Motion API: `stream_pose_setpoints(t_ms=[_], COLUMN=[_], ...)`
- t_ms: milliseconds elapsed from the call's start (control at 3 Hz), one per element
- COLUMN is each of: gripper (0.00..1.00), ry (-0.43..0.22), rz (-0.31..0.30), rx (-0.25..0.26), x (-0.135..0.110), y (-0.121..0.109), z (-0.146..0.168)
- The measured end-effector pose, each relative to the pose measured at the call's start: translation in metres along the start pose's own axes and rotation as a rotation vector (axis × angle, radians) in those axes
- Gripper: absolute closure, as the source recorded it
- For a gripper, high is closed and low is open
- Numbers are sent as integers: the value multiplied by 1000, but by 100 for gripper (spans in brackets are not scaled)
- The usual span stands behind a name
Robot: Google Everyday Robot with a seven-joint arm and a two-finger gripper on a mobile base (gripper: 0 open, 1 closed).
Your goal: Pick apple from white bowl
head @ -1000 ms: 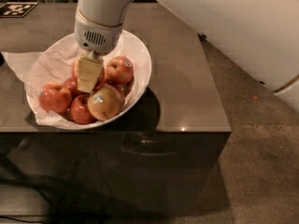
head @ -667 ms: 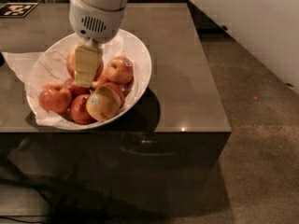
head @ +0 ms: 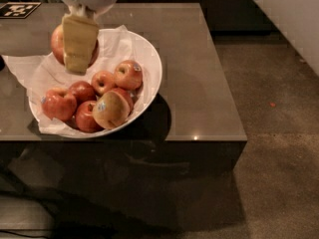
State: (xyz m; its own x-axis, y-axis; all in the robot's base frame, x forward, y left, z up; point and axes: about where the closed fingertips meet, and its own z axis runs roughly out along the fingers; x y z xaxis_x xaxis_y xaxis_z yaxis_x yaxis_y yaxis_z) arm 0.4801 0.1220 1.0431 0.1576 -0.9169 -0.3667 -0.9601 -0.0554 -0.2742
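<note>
The apple (head: pixel 56 43) is gripped inside the claw (head: pixel 76 59), above the back-left rim of the bowl (head: pixel 152 68), on the left side of the view.

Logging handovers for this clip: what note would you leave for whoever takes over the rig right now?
Gripper: shut on the apple, top left, over the back-left side of the white bowl.
Apple: held apart from the other apples, which lie in the bowl on the table.
Done: grasp made, apple out of the pile.
Left: carry it clear of the bowl's rim.
</note>
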Motion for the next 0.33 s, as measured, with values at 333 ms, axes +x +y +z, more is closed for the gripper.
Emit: stream_pose_setpoints(t_ms=[333], gripper=[100], ry=[-3], rz=[-1], rx=[2], x=[-1], y=[0], z=[-2])
